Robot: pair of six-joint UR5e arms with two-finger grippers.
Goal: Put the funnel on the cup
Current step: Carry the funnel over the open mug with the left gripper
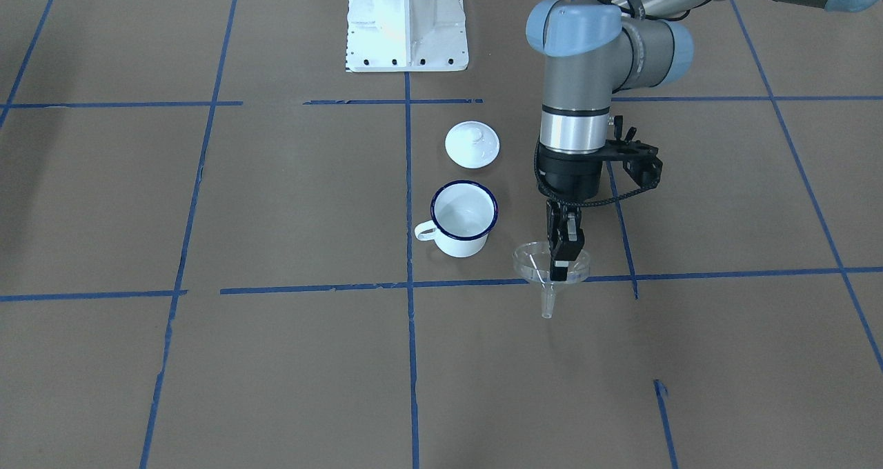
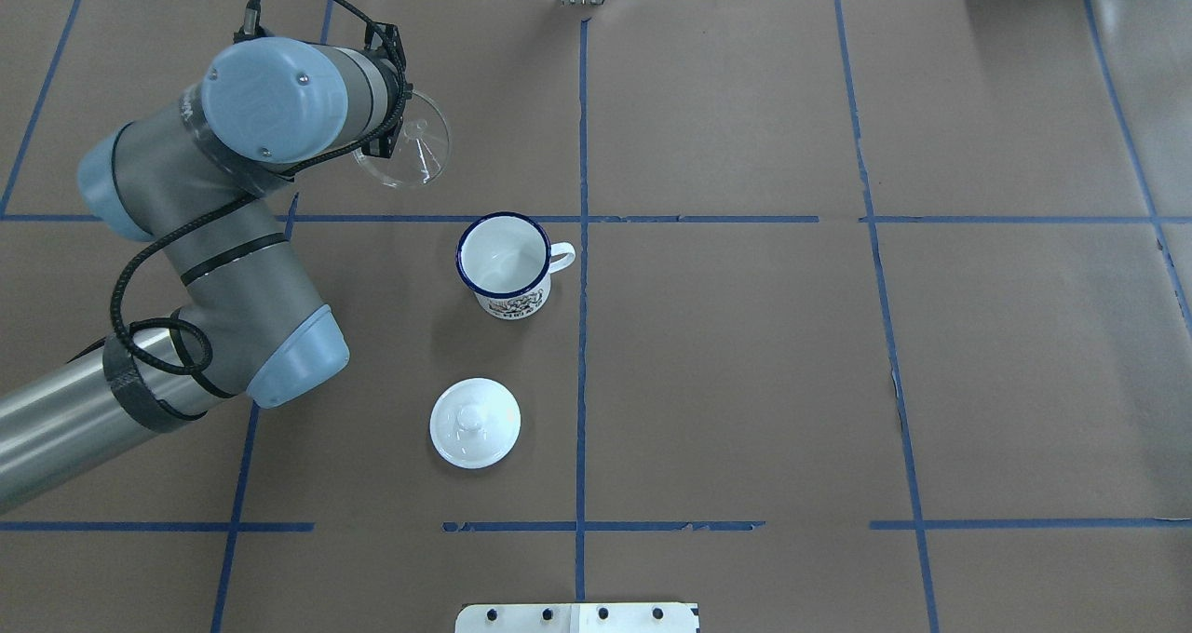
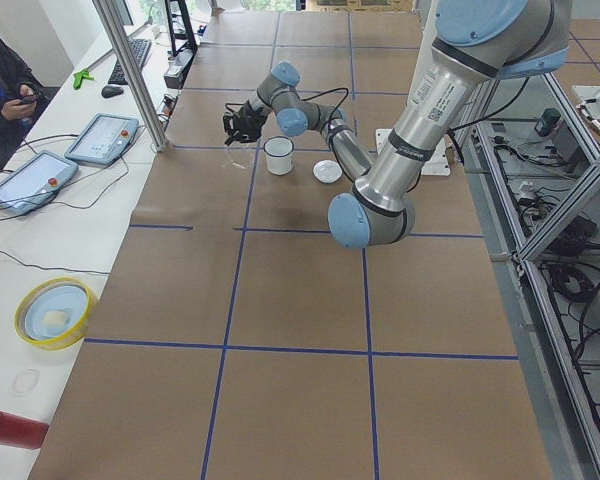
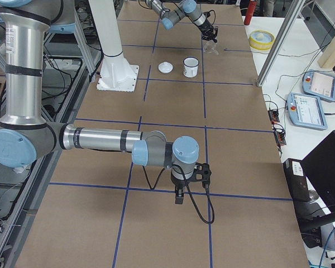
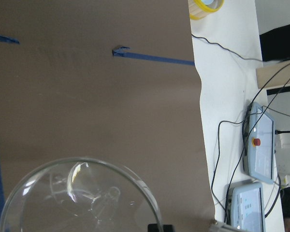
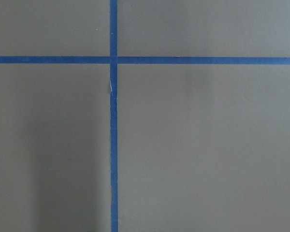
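Exterior front-facing, left gripper (image 1: 560,270) pinching funnel (image 1: 530,261)

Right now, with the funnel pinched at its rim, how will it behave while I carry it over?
Probably light and stiff: the clear funnel hangs upright from the left gripper, which pinches one side of its rim. That thin, smooth wall may slip or pivot if swung fast. It looks about as wide as the cup, so it could tip if off-centre.
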